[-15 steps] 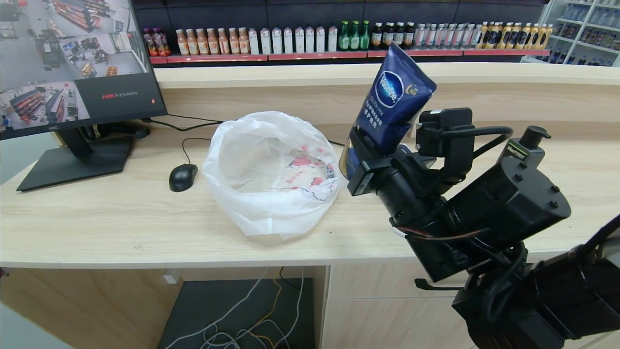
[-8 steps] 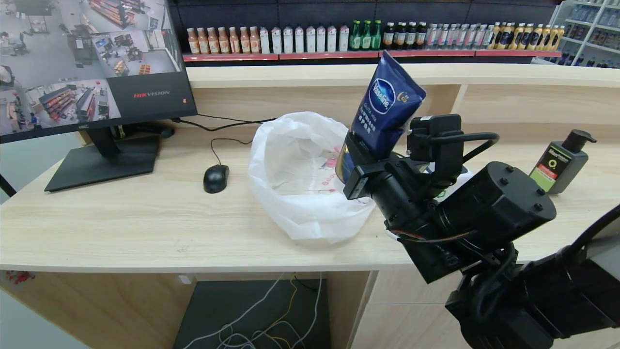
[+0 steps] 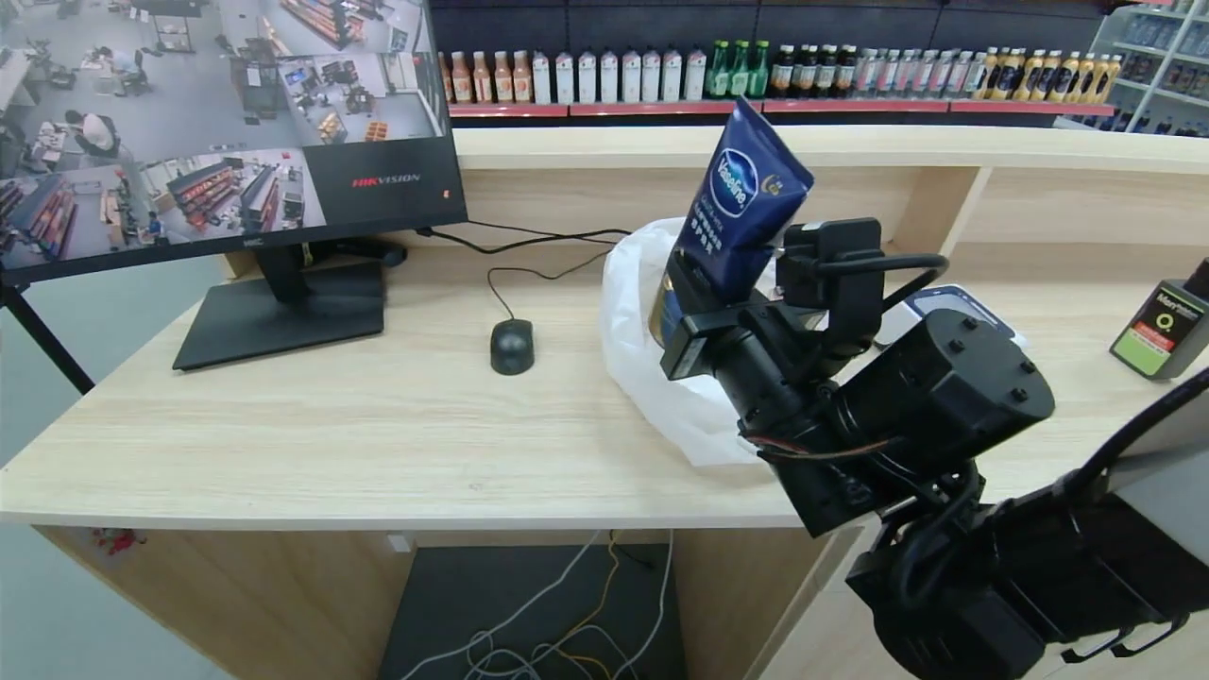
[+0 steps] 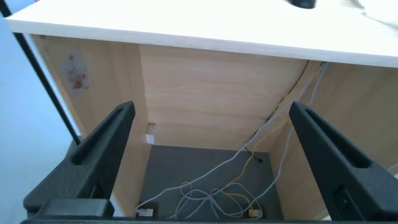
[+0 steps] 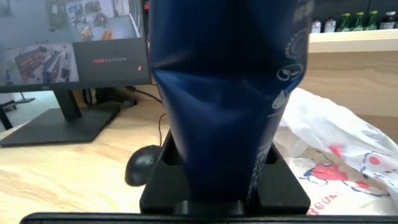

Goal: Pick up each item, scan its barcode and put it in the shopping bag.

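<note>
Holding a dark blue tube [image 3: 741,212] in my right end effector [image 3: 701,300], fingers clamped on its lower part; cap end down, flat crimped end up, tilted. Tube is glossy soft plastic, dented where the fingers squeeze it [image 5: 230,93]. It hangs above the bench [image 3: 331,434], in front of the shopping bag [image 3: 652,378].

Bag is thin white crinkled plastic with red and blue print, mouth open, slumped on the bench; my right arm hides its right part.

Left end effector [image 4: 217,155] sits low, below the bench edge, fingers wide apart, nothing between them. It faces the wooden underside, with loose white and yellow cables [image 4: 211,186] on the floor.

Around: a black rounded mouse [image 3: 512,346] just left of the bag, its cord running back. A black monitor [image 3: 217,123] on a flat stand, far left. A dark pump bottle [image 3: 1162,326] with a green label, far right, well apart from the bag. Bench is pale wood grain, matte. Behind it a shelf [image 3: 756,71] carries a row of bottles.
</note>
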